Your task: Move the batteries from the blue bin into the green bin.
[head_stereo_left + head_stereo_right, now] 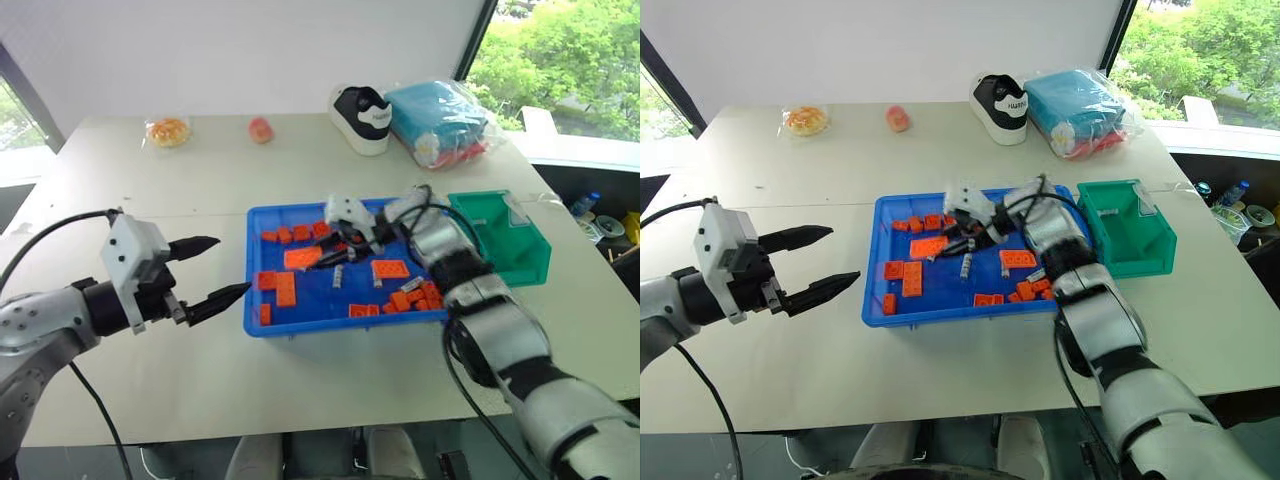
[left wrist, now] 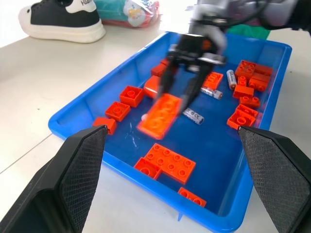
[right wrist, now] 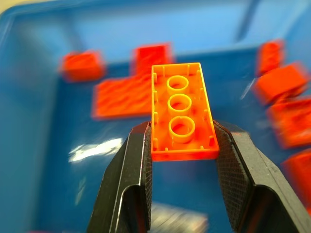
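The blue bin (image 1: 262,322) sits in front of me on the table, a wide, shallow, bright-blue tray with a rolled rim, its floor strewn with orange bricks. Among them lie the batteries (image 2: 193,115), small silver-grey cylinders resting flat on their sides near the tray's middle and toward its right half, a little apart from one another. The green bin (image 1: 530,262) stands upright just beside the tray's right end, small, deep and slope-sided.

A black-and-white shoe (image 1: 363,117) stands beside a teal plastic-wrapped bundle (image 1: 437,119) at the far edge of the pale surface (image 1: 160,380), with a wrapped bun (image 1: 167,131) and a pink fruit (image 1: 261,129) further left, and orange bricks (image 1: 286,287) scattered nearer.
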